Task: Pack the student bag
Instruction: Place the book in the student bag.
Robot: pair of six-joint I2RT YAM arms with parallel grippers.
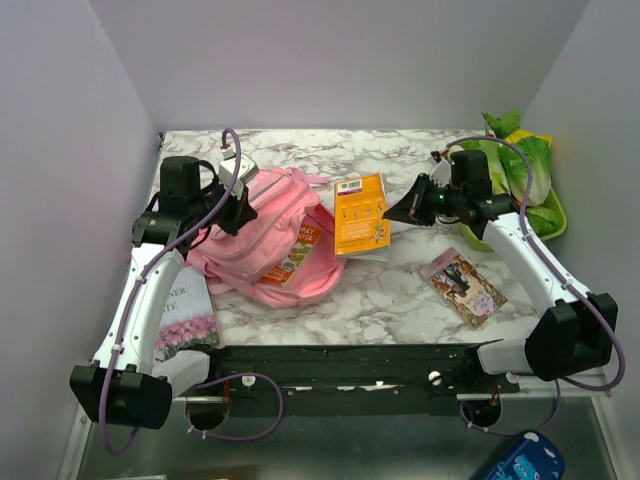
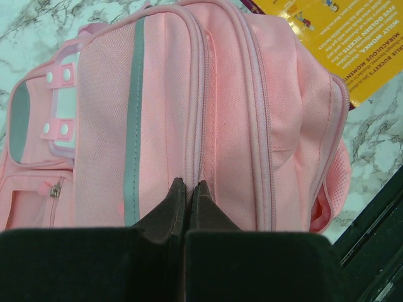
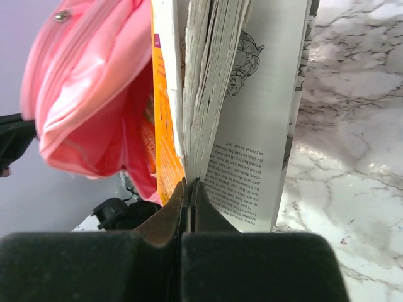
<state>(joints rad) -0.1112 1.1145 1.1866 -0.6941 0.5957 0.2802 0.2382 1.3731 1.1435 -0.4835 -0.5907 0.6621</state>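
**mika:** ok so where's the student bag [image 1: 268,232] in this one?

**jo:** Left half of the marble table [image 1: 400,300], lying slumped right in front of the left arm. It's pink with a grey-green stripe, and in the left wrist view the zips run along its top. An orange-red booklet [image 1: 293,258] pokes out at its near right edge. Can't tell if that's in a pocket or just under the bag.

**mika:** and the left gripper [image 2: 187,184], grabbing anything?

**jo:** Jaws are fully together, tips pushed onto the pink fabric at a zip seam. Whether a bit of fabric or a zip pull is pinched in there, honestly can't tell.

**mika:** right side?

**jo:** The right gripper [image 3: 189,182] is closed up too. Its tips meet right at the edge of the orange book [image 1: 361,212], which sits just right of the bag. In the right wrist view the pages fan apart from that spot, orange cover on one side, a printed page with a drawing on the other. Might have a page nipped, too tight to say.

**mika:** other stuff?

**jo:** A flower-cover book [image 1: 187,320] by the left arm and a small patterned packet [image 1: 463,287] near the right arm. At the far right there's a green tray [image 1: 548,222] of leafy veg [image 1: 520,165].
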